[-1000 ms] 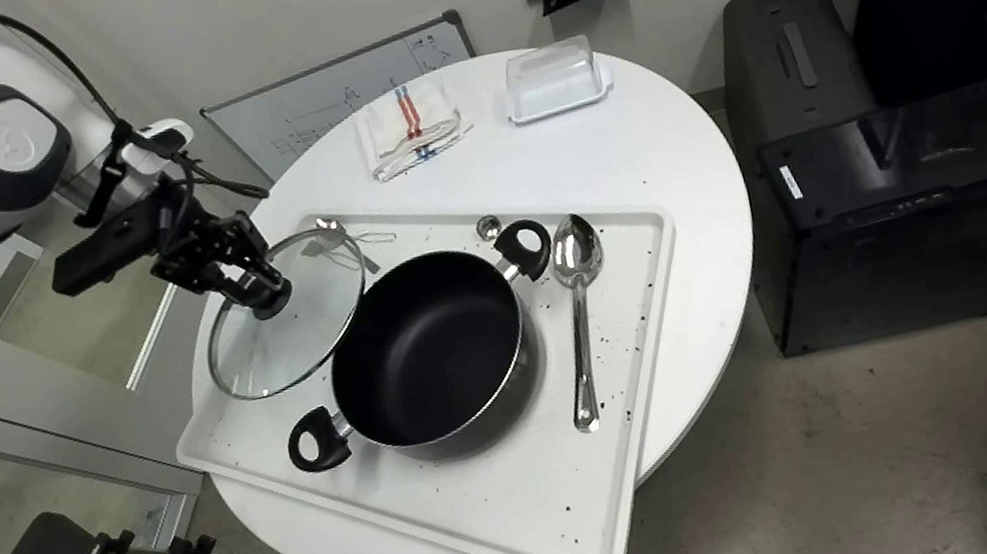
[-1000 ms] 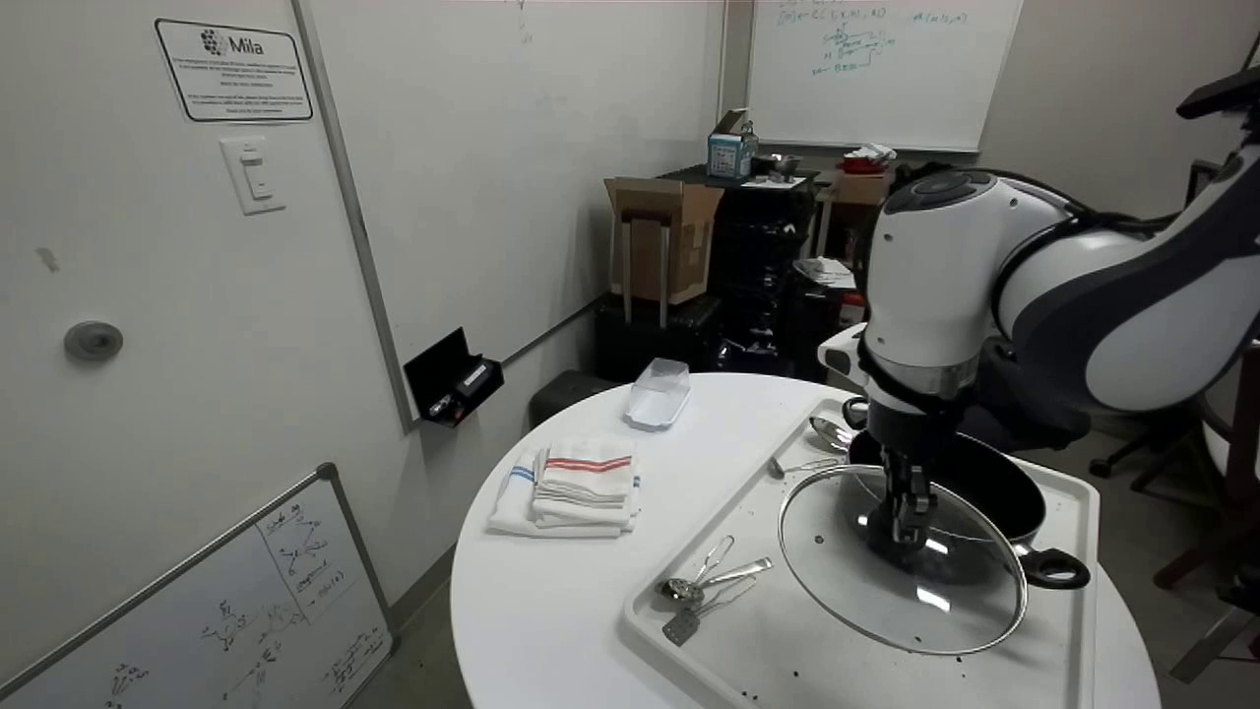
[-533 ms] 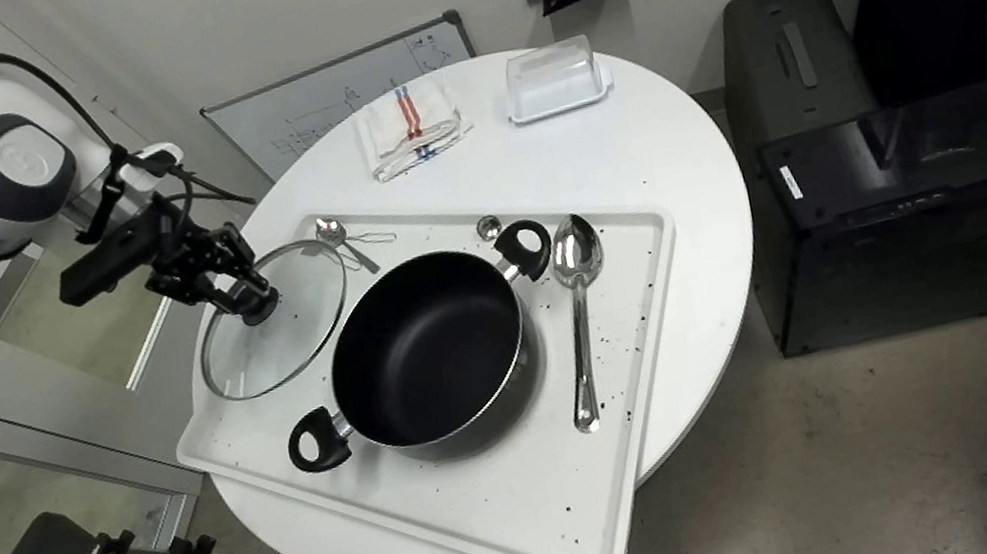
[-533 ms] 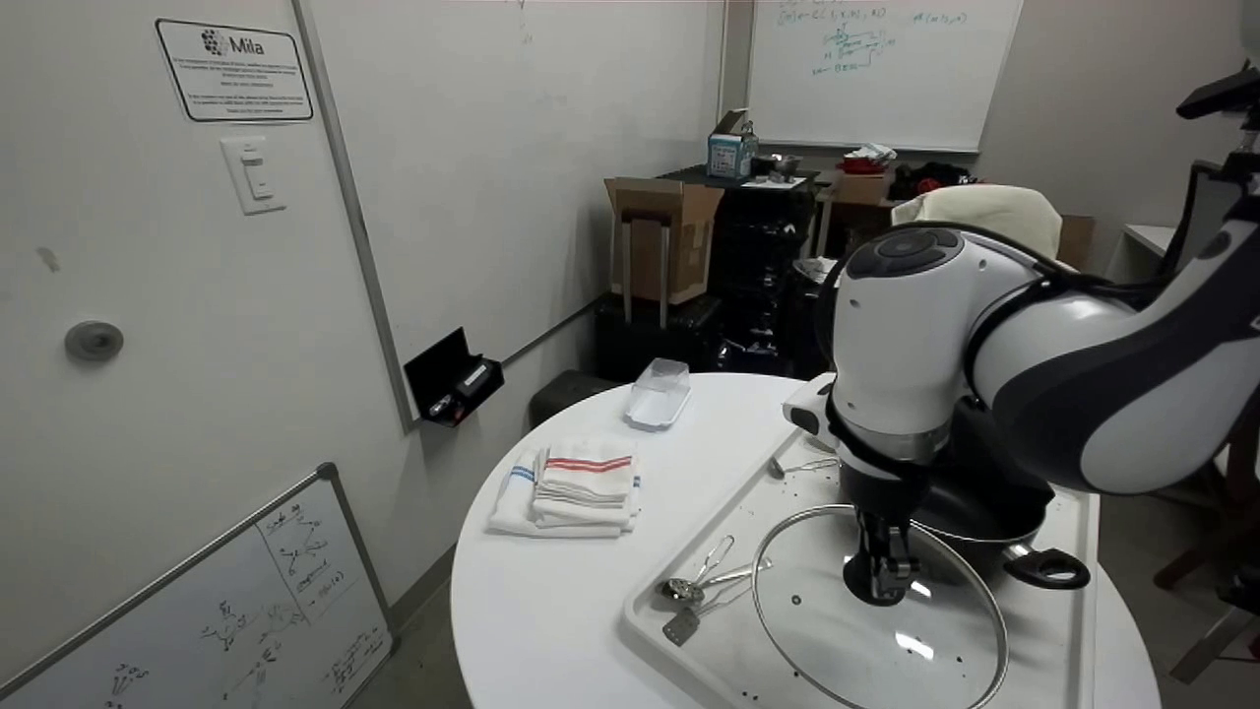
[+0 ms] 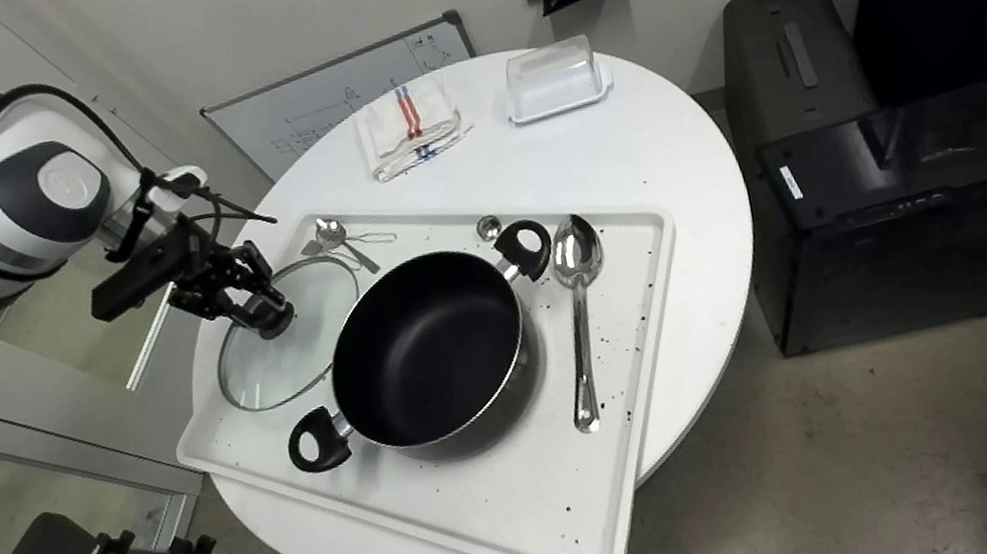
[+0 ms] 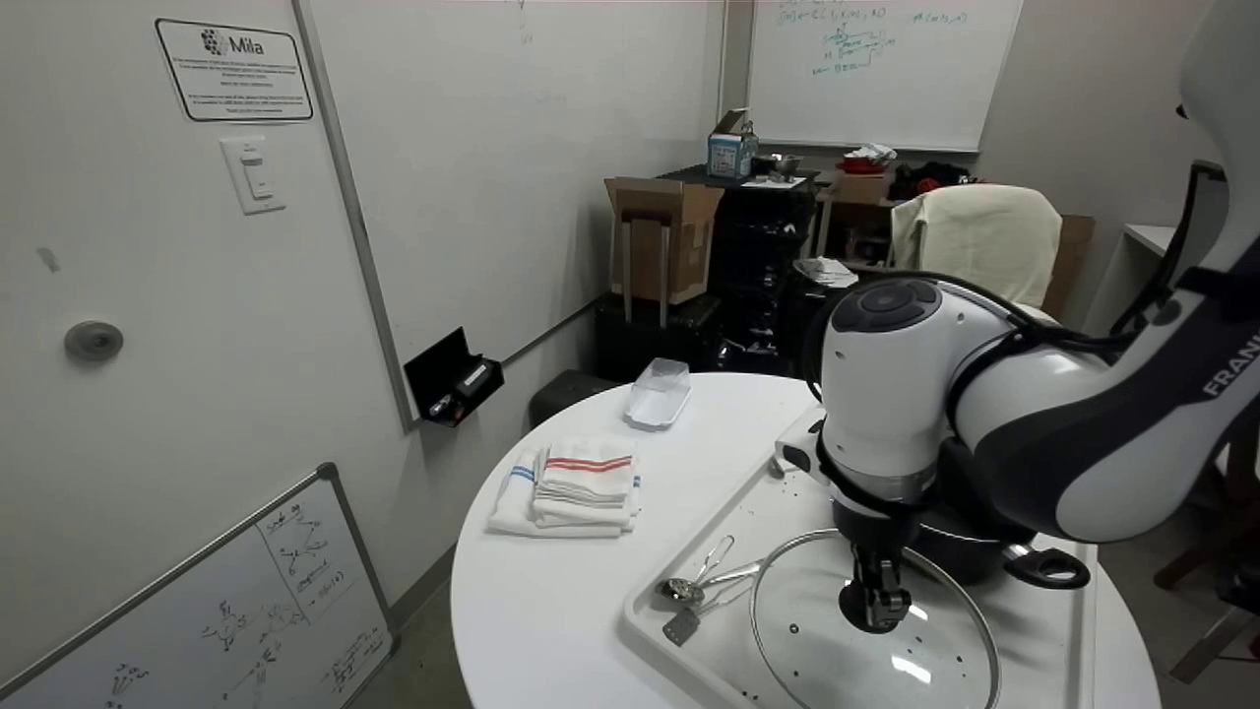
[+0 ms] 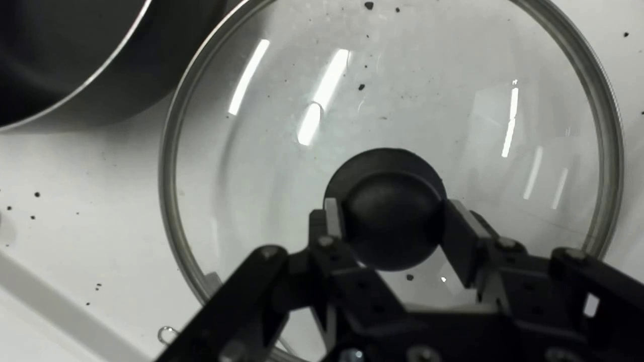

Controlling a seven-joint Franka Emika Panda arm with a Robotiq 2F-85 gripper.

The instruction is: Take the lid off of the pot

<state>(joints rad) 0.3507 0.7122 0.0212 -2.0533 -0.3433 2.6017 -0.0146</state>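
The lid (image 5: pixel 324 322), a clear glass disc with a metal rim and black knob, is off the pot and beside it, low over the tray. It also shows in an exterior view (image 6: pixel 817 650), cut by the bottom edge, and in the wrist view (image 7: pixel 261 176). My gripper (image 7: pixel 391 216) is shut on the lid's knob, one finger on each side. I cannot tell whether the lid touches the tray. The pot (image 5: pixel 430 349) stands uncovered on the tray; its wall shows in the wrist view (image 7: pixel 55 55). In an exterior view the arm partly hides the pot (image 6: pixel 965 556).
The white tray (image 5: pixel 514 507) lies on a round white table (image 5: pixel 680 183). A large spoon (image 5: pixel 578 343) lies beyond the pot. Small utensils (image 6: pixel 689 596) lie near the lid's edge. Folded towels (image 5: pixel 411 124) and a clear-lidded dish (image 5: pixel 556 83) stand on the table.
The lid, held by its knob, has moved away from the pot and come down towards the tray. The arm has lowered with it. The pot has not moved.
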